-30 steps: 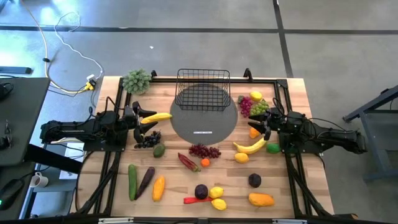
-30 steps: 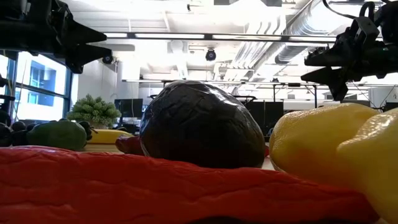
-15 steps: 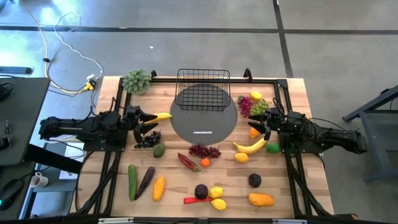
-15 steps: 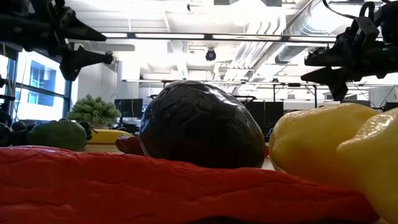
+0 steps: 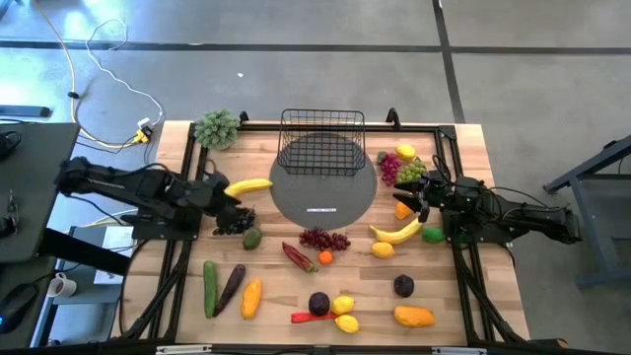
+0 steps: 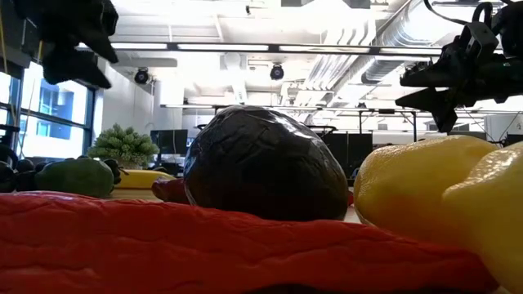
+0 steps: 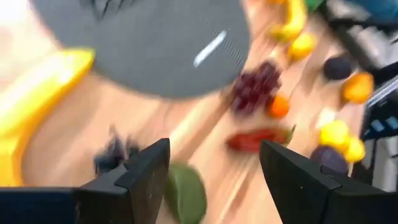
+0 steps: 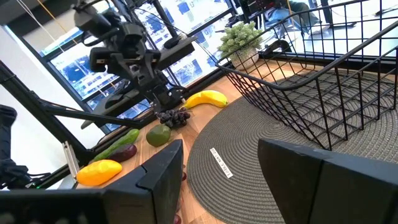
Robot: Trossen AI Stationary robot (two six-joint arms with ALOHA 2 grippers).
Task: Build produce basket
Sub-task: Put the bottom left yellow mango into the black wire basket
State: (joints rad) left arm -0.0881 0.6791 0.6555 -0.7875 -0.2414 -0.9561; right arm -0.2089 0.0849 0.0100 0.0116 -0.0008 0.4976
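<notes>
Over dark grapes [image 5: 233,221], left gripper [image 5: 229,200] tipped down, fingers spread, empty, not yet lined up to grab. Right gripper [image 5: 418,199] idle near green grapes [image 5: 410,170], half-open, empty. Basket [image 5: 321,142] unfilled on grey disc [image 5: 323,193].

No wording can be read anywhere. The grey round mat [image 5: 324,187] carries a small white label [image 8: 221,163] near its front edge, with marks on it too small to make out.
</notes>
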